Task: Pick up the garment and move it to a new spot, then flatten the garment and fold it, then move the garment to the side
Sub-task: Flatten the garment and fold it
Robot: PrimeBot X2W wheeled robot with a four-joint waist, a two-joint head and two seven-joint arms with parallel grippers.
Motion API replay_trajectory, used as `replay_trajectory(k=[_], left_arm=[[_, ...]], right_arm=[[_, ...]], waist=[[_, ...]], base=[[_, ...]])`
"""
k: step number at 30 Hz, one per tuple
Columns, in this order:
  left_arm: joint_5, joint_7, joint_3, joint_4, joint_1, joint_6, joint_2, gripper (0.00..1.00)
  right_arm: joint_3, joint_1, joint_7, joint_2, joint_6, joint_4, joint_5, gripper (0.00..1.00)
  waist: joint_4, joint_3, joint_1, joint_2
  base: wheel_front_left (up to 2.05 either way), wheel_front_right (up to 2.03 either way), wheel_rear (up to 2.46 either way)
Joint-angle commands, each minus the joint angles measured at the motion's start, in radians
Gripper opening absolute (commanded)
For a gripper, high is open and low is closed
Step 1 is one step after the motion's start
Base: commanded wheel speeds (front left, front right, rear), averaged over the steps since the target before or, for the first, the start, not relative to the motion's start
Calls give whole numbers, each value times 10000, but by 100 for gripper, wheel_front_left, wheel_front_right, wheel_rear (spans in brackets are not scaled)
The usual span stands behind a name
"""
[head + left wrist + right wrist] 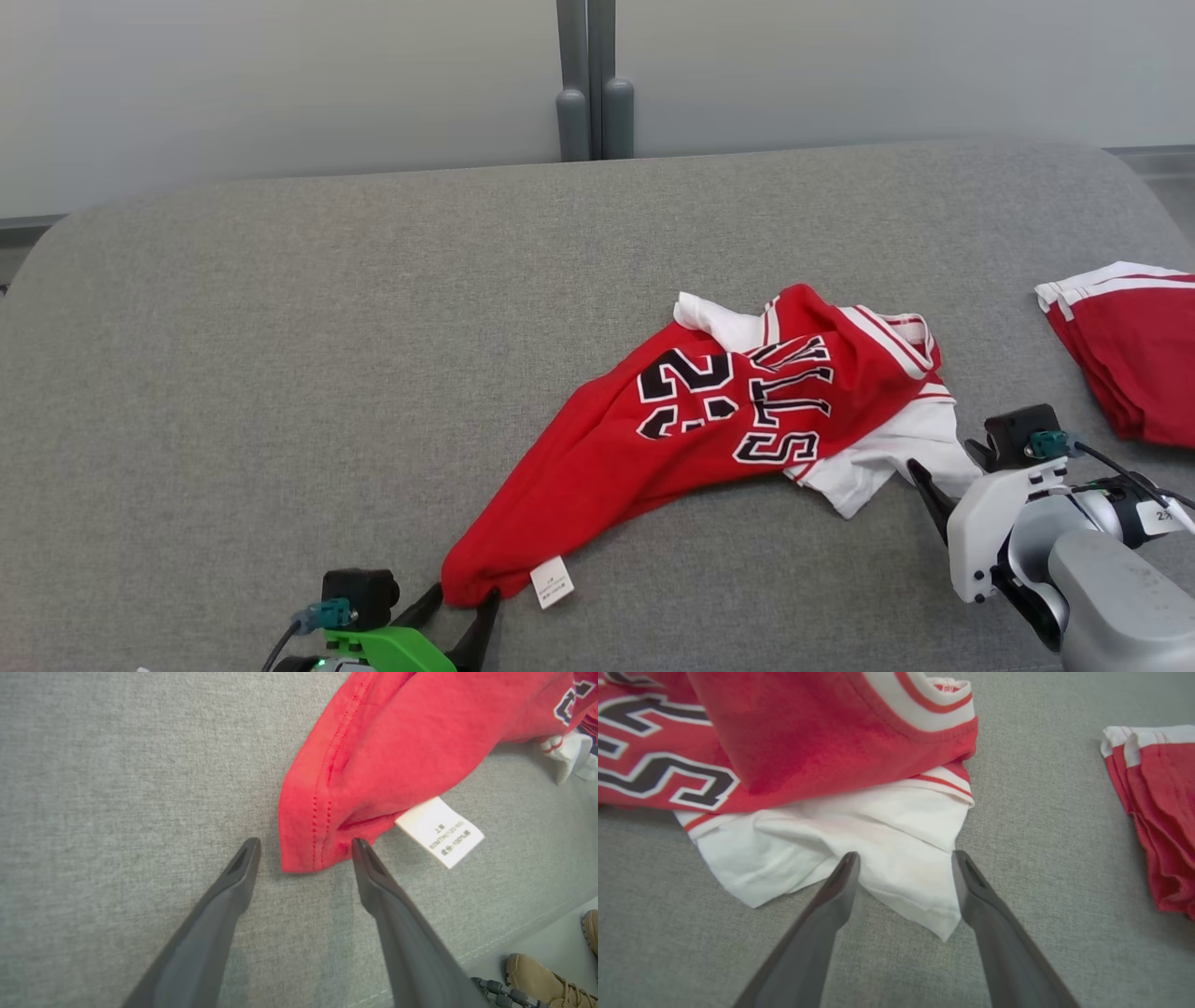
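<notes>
On the head view I see the red jersey [709,420] crumpled right of centre on the grey fabric-covered desk [280,373], trailing down towards me to its hem corner, with broad bare fabric to its left and behind it. My left gripper [464,597] sits at that hem corner, beside the white care label [551,581]; my right gripper [945,462] is at the jersey's white sleeve. A folded red garment [1130,345] lies apart at the desk's right edge. On the left wrist view the left fingers [233,882] are spread, the hem corner [308,830] lying between the tips, one tip touching the cloth; the desk's near edge [514,938] runs close by at lower right, with tan boots [537,980] on the floor beyond it. On the right wrist view the right fingers [831,891] are also spread, straddling the white sleeve [878,835], with a strip of bare desk between the jersey and the folded garment.
</notes>
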Motion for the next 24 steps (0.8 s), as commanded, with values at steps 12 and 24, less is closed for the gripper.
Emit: replay_trajectory(k=[12,24], left_arm=[[-894,-278,-1158,-249,-428,3,297,5],[-2225,-567,-1688,-990,-783,3,848,0]], right_arm=[[1037,-553,-186,147,-15,1320,397,100],[983,-920,-1603,-167,-17,1337,1547,0]], waist=[[94,151,0,0],[-54,-223,0,0]], base=[[0,0,0],[0,0,0]])
